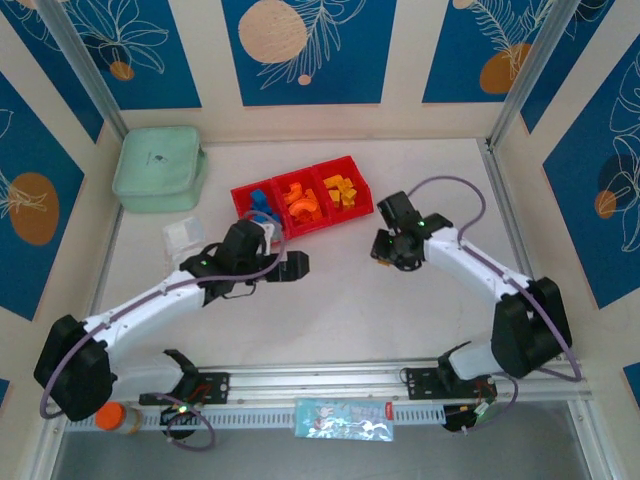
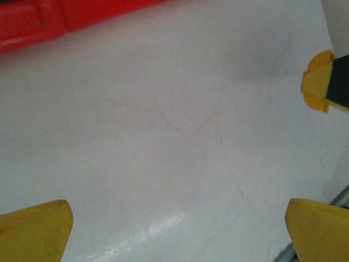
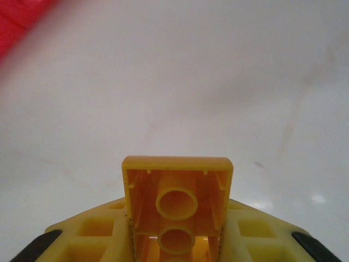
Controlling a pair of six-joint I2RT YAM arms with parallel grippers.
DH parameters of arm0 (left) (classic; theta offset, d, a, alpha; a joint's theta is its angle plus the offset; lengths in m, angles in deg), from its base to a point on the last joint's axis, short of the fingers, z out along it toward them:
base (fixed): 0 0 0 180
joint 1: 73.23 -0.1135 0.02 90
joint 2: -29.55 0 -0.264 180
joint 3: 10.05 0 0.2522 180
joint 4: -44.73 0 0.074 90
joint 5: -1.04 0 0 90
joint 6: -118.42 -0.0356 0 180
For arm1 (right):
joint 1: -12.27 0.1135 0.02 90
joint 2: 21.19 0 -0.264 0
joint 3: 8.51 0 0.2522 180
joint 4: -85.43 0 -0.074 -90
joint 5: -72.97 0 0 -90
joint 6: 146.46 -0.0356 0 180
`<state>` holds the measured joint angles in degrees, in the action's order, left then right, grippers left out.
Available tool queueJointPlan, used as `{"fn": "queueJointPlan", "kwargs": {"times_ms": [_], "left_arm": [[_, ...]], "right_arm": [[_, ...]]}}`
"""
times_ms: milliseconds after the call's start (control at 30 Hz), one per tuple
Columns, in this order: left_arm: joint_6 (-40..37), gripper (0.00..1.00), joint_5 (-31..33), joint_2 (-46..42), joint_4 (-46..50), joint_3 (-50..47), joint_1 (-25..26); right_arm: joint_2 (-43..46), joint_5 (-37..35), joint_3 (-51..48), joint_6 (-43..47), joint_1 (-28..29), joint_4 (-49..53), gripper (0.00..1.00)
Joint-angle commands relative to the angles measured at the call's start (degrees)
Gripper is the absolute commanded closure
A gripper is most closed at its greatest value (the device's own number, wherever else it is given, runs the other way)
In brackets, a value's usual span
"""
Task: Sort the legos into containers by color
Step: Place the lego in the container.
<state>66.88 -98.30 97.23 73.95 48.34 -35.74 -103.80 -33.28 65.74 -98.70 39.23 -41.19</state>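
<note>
The red tray of containers [image 1: 330,222] stands at the table's back middle. Its left compartment holds blue legos [image 1: 262,203], the middle one orange legos [image 1: 302,203], the right one yellow-orange legos [image 1: 342,192]. My right gripper [image 1: 385,250] hangs just right of the tray's front, shut on a yellow-orange brick [image 3: 177,185] whose hollow underside faces the wrist camera; the fingers [image 3: 256,232] press its two sides. My left gripper [image 1: 290,265] stands open over bare table in front of the tray, nothing between its yellow fingertips [image 2: 46,226]. The tray's red wall [image 2: 32,24] crosses the top left of the left wrist view.
A mint green pouch [image 1: 160,168] lies at the back left, with a small clear box [image 1: 185,238] in front of it beside the left arm. An orange-capped bottle [image 1: 118,417] and a flat packet [image 1: 343,418] sit by the near rail. Walls close in both sides.
</note>
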Motion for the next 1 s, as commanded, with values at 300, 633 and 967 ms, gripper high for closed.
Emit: {"fn": "queueJointPlan", "kwargs": {"times_ms": [300, 633, 967], "left_arm": [[-1.7, 0.01, 5.1, -6.8, 7.6, -0.6, -9.6], [0.7, 0.01, 6.7, -6.6, 5.9, -1.6, -12.2], [0.5, 0.01, 6.4, -4.6, 5.3, -0.5, -13.1]], "right_arm": [[-22.8, 2.8, 28.3, 16.9, 0.5, -4.7, 0.69], [-41.8, 0.7, 52.6, 22.2, -2.2, 1.0, 0.66], [-46.1, 2.2, 61.3, 24.8, -2.6, 2.7, 0.41]]}}
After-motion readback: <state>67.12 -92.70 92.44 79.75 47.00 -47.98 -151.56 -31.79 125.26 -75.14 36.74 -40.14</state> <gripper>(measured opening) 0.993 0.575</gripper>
